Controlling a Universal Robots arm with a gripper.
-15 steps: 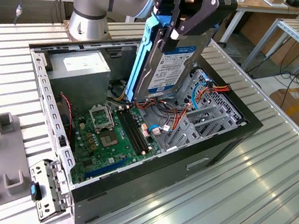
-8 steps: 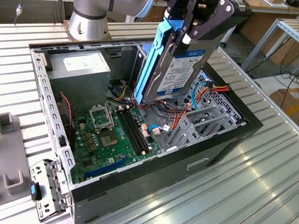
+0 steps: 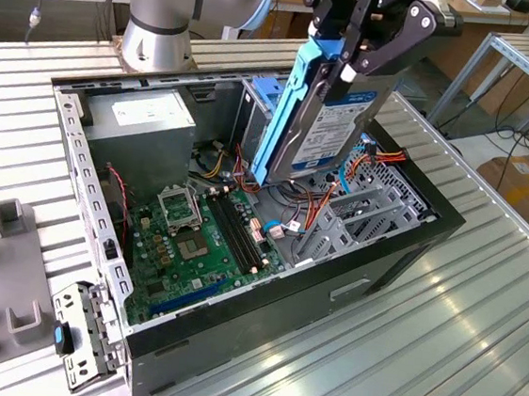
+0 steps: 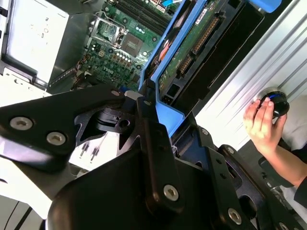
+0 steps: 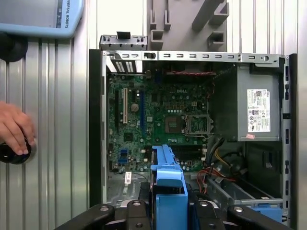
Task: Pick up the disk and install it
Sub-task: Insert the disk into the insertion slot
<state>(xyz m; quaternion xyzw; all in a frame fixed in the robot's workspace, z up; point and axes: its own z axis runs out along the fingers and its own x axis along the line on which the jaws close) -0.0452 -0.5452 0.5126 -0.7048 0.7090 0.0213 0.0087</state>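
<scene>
The disk hangs on edge above the open computer case, its white label facing the exterior view's right and a blue rail along its side. My gripper is shut on the disk's upper end. In the second wrist view the disk shows its green circuit board and blue rail, clamped between my black fingers. In the first wrist view the disk's blue end sticks out from the gripper over the motherboard edge.
Inside the case lie the green motherboard, a grey power-supply box, red and orange cables and a metal drive bay. A person's hand rests on a black knob beside the case. Grey fixtures stand at the exterior view's left.
</scene>
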